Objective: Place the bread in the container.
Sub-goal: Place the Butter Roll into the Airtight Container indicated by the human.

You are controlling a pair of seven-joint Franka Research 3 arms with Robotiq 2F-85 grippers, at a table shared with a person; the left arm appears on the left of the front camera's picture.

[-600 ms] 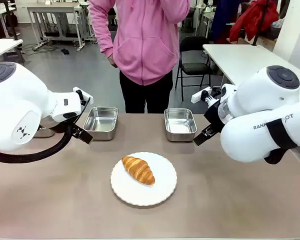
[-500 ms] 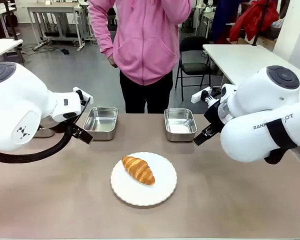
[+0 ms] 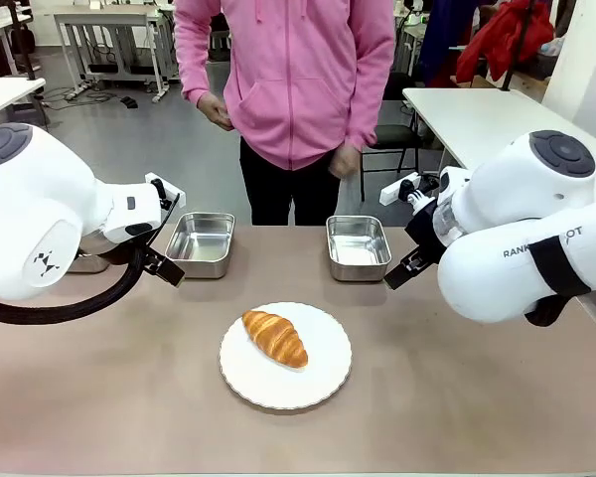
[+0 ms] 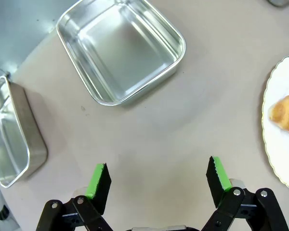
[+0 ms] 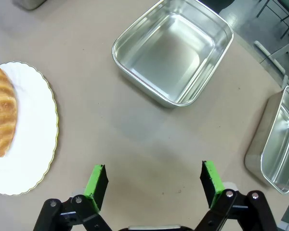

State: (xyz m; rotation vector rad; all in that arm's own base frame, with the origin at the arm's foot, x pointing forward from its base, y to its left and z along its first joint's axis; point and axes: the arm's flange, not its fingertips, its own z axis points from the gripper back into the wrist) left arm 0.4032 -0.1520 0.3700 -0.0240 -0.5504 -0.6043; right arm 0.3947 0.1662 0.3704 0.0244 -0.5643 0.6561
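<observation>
The bread [image 3: 275,338] lies on the white plate [image 3: 323,376] at the near middle of the table [image 3: 457,397], untouched. It is well apart from both arms.

The left hand [image 4: 159,175] hangs spread and empty over bare table, just short of the left pan [image 3: 201,241]. The right hand [image 5: 154,178] is likewise spread and empty, near the right pan [image 3: 358,246]. Both pans are empty, and I cannot tell which one is meant.

The step in hand looks like the reach and pick, not yet begun. To do it well, either hand should come down from above and set its fingers across the bread's narrow width, not along its length. It should close gently, since the crust probably crushes and flakes. It should then lift straight up so the plate does not drag, carry the bread over the nearer pan, and let go low inside the rim.

Writing: the right arm [image 3: 517,248] shows "RANK" and "OT", the rest hidden. The left arm [image 3: 40,229] carries a small dark logo with no words.
</observation>
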